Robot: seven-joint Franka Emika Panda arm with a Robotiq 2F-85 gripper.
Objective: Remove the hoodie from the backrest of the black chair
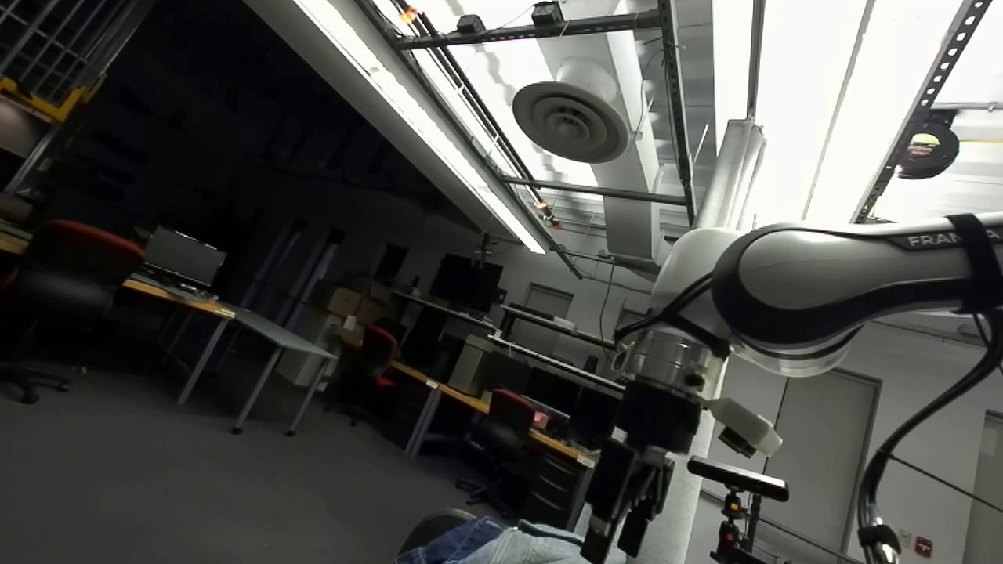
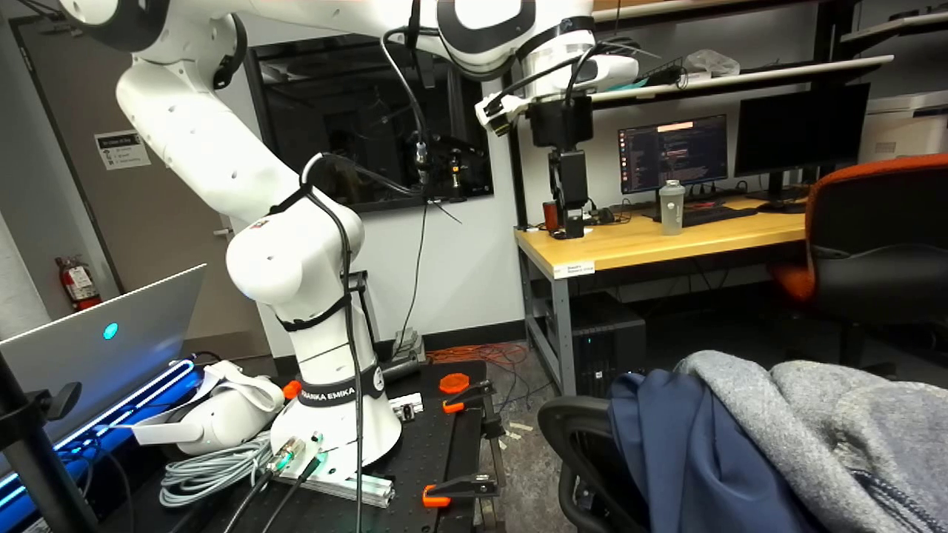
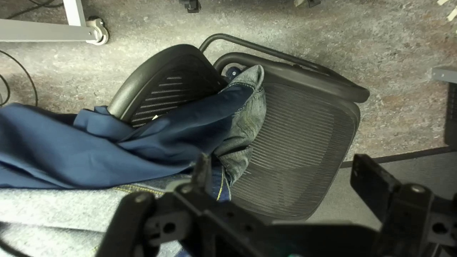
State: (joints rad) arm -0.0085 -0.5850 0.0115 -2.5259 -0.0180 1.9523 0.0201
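Note:
The black chair [image 3: 292, 139] has a mesh seat and a curved backrest [image 3: 142, 82]. The hoodie [image 3: 64, 150], navy blue and grey, drapes over the backrest. It also shows in both exterior views [image 1: 501, 544] [image 2: 829, 437]. Denim-like cloth with yellow stitching [image 3: 246, 117] hangs over the seat; I cannot tell whether it is part of the same garment. My gripper [image 3: 282, 164] is open and empty, pointing down above the chair, its left finger overlapping the cloth in the wrist view. In the exterior views the gripper [image 1: 617, 536] [image 2: 570, 226] hangs higher than the hoodie.
A wooden desk [image 2: 666, 244] with monitors and a bottle [image 2: 672, 207] stands behind the arm. An orange-backed chair [image 2: 881, 237] is beside it. The robot's black base table [image 2: 437, 444] carries clamps, cables and a headset [image 2: 229, 414]. A camera on a stand [image 1: 736, 478] is near the arm.

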